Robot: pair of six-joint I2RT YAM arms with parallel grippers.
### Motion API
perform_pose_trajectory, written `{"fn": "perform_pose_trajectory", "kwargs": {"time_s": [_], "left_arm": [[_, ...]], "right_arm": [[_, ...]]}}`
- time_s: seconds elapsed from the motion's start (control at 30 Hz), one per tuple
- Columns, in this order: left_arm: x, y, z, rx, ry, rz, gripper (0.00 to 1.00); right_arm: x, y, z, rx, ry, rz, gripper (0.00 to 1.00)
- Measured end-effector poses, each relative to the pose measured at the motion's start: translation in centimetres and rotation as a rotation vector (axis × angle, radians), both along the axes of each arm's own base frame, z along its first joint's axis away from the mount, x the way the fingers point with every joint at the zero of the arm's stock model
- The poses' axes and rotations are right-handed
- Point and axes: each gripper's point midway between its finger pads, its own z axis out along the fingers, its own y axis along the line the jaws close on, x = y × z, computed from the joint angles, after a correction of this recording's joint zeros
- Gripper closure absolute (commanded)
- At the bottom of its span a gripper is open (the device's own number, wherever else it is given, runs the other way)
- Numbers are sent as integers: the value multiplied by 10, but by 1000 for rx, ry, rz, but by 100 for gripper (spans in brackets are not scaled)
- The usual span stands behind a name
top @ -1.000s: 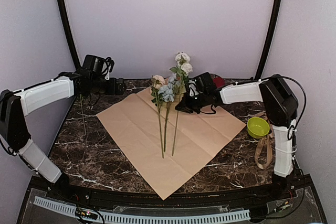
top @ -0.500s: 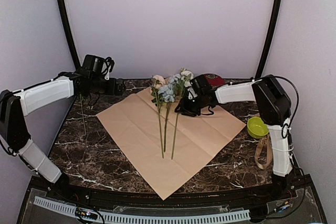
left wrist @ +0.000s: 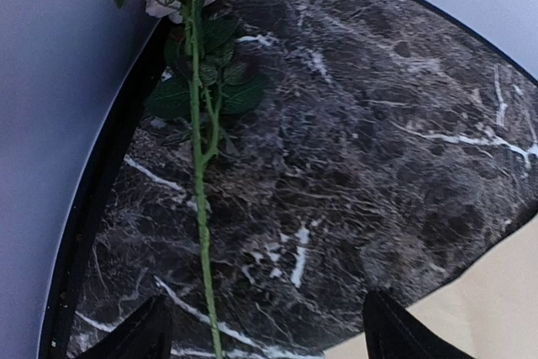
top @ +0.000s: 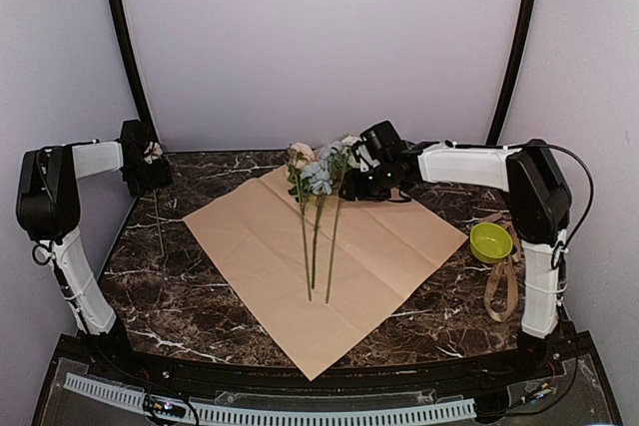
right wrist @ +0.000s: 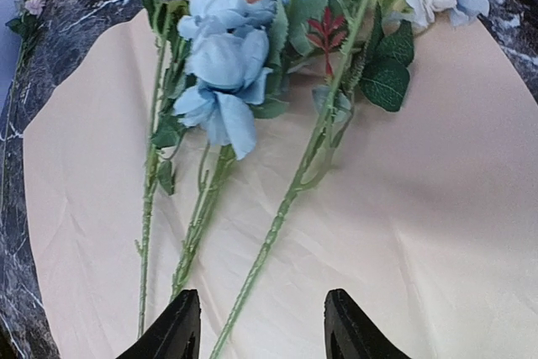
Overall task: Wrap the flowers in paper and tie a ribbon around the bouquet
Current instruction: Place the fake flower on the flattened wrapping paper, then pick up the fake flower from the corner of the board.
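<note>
Table: dark marble-patterned table, carries all items.
Paper: one large tan-beige paper sheet, flat, set diamond-wise mid-table.
Left arm: folded at far-left corner; left end effector released, fingers wide, above one lone pink-bloom stem lying on bare table, left of the sheet.
Right arm: stretched left along the far side; right end effector released, grasping nothing, over the sheet.
Flowers: three long green-stemmed artificial flowers, blue, pink and white blooms, side by side on the sheet.
Ribbon: one shiny tan fabric ribbon, right table edge, near one lime-green bowl.

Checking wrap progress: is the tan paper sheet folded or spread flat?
Spread flat: the tan paper sheet lies open on the dark marble table, corners out, three green flower stems uncovered on top.
</note>
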Motion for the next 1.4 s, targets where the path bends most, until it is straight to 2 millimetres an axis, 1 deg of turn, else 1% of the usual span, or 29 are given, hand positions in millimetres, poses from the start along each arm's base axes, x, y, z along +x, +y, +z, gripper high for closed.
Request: {"fn": "perform_pose_trajectory", "kwargs": {"time_s": [0.03,0.07,0.13,0.2,0.3,0.4,0.47,0.53,0.57,0.6,0.67,0.7,0.73,0.87,1.03,1.1,1.13,1.23,1.3,1.33,1.37,1.4], "left_arm": [[2,12,-11,-3,31,26,21],[5,19,-20,-1,53,41,21],[11,27,-34,14,91,57,21],[17,33,-43,42,119,63,24],[25,42,-57,72,158,74,34],[30,51,-75,79,199,83,37],[29,58,-89,75,232,95,38],[34,61,-88,63,225,98,43],[35,62,-90,57,228,98,48],[36,62,-91,43,230,95,57],[39,59,-92,19,226,90,82],[40,58,-92,14,225,80,98],[41,56,-92,6,223,73,100],[43,52,-92,-14,221,59,100],[42,50,-90,-37,229,50,100],[39,48,-85,-45,230,48,100],[36,46,-80,-51,224,44,100],[27,38,-49,-64,178,27,100],[24,26,-8,-54,92,-2,100],[22,15,18,-45,37,-28,100],[20,1,47,-37,-30,-62,100],[18,-19,77,-34,-110,-110,100]], "right_arm": [[-1,2,5,-2,-14,10,49],[-3,3,10,-5,-28,21,49],[-5,4,15,-12,-46,37,49],[-8,5,13,-22,-48,47,49],[-13,2,5,-45,-34,58,49],[-17,-1,0,-60,-20,62,49],[-17,-1,-1,-64,-20,62,49],[-17,-2,-1,-69,-22,62,49],[-17,-2,-2,-72,-21,64,50],[-18,-2,-2,-75,-21,65,49],[-19,-2,-3,-81,-20,69,49],[-19,-3,-3,-83,-19,71,49],[-20,-3,-4,-86,-17,73,49],[-21,-3,-3,-87,-16,76,49],[-22,-3,7,-77,-29,76,49],[-23,-3,14,-68,-37,78,49],[-24,-4,17,-64,-39,78,49],[-27,-3,27,-45,-50,86,49],[-30,-1,36,-22,-61,97,49],[-32,1,42,-3,-70,107,49],[-35,4,48,17,-80,119,49],[-39,8,56,47,-91,138,49]]}}
